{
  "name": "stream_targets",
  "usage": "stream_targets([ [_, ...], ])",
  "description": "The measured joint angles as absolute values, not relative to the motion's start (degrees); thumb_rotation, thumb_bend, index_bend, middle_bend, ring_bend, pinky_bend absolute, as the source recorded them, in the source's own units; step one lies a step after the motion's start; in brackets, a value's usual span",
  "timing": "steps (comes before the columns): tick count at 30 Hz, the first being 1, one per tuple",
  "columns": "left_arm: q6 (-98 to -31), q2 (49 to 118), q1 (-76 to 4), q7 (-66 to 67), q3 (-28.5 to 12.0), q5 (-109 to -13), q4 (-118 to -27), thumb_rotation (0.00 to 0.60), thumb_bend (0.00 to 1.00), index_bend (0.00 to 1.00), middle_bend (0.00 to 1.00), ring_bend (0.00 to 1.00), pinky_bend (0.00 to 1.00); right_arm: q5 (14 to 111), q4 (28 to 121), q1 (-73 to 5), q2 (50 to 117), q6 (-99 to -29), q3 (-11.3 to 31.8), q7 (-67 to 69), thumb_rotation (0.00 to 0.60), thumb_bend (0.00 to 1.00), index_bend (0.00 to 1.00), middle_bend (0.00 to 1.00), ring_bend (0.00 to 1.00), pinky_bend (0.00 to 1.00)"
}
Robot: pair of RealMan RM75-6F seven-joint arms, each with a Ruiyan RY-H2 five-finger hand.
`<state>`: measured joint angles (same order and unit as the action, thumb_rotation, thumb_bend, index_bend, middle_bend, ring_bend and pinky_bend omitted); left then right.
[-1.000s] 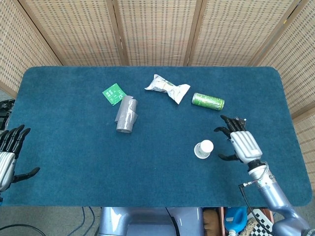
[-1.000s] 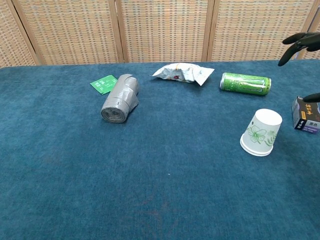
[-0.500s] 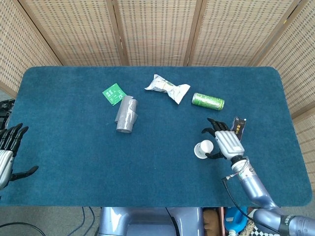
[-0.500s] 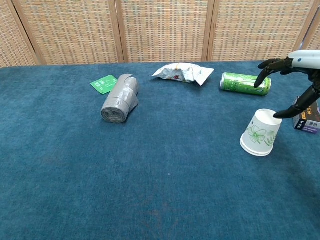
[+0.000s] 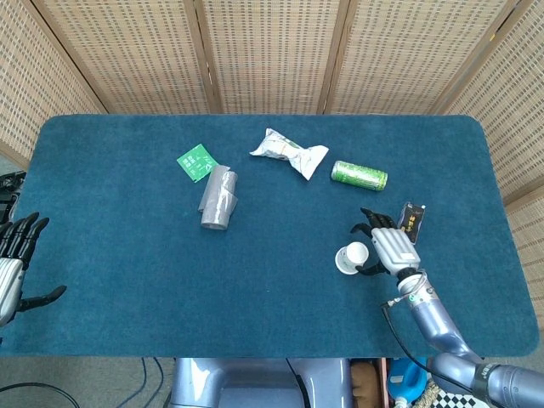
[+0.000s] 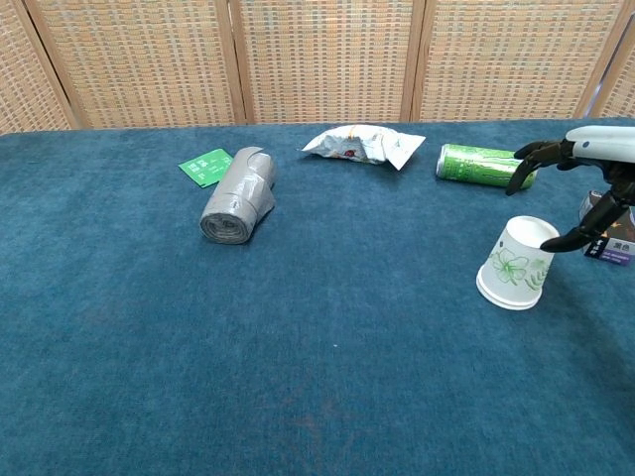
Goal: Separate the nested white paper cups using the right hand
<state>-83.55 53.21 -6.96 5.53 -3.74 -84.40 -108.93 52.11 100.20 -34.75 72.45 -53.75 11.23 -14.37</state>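
Note:
The nested white paper cups (image 5: 350, 257) (image 6: 518, 264) stand mouth down on the blue table, with a green flower print on the side. My right hand (image 5: 384, 248) (image 6: 585, 188) hovers just right of the cups with fingers spread, its thumb (image 6: 566, 241) close to the cups' upturned base; whether it touches is unclear. It holds nothing. My left hand (image 5: 12, 263) rests open at the table's far left edge, far from the cups, and shows only in the head view.
A green can (image 5: 359, 175) (image 6: 485, 165) lies behind the cups. A small dark box (image 5: 411, 218) (image 6: 612, 234) sits right of my right hand. A crumpled snack bag (image 5: 288, 152), a grey roll (image 5: 219, 197) and a green packet (image 5: 196, 161) lie further left.
My right hand swung in from the right to the cups, uncovering the dark box, then settled slightly lower beside them. The cups have not moved.

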Motion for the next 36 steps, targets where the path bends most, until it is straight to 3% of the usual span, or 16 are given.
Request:
stream_targets([
  [20, -83.0, 53.1, -7.3, 5.2, -4.1, -83.0, -108.7, 0.600, 0.06, 0.00, 0.00, 0.00, 0.00, 50.2, 97.5, -36.4, 74.5, -53.2, 9.8, -14.8, 0.600, 0.36, 0.33, 0.00, 0.00, 0.00],
  [36, -82.6, 53.4, -7.6, 5.9, -4.3, -82.4, -108.7, 0.600, 0.06, 0.00, 0.00, 0.00, 0.00, 51.1, 96.0, -36.5, 74.7, -52.4, 9.3, -12.7, 0.600, 0.39, 0.41, 0.00, 0.00, 0.00],
])
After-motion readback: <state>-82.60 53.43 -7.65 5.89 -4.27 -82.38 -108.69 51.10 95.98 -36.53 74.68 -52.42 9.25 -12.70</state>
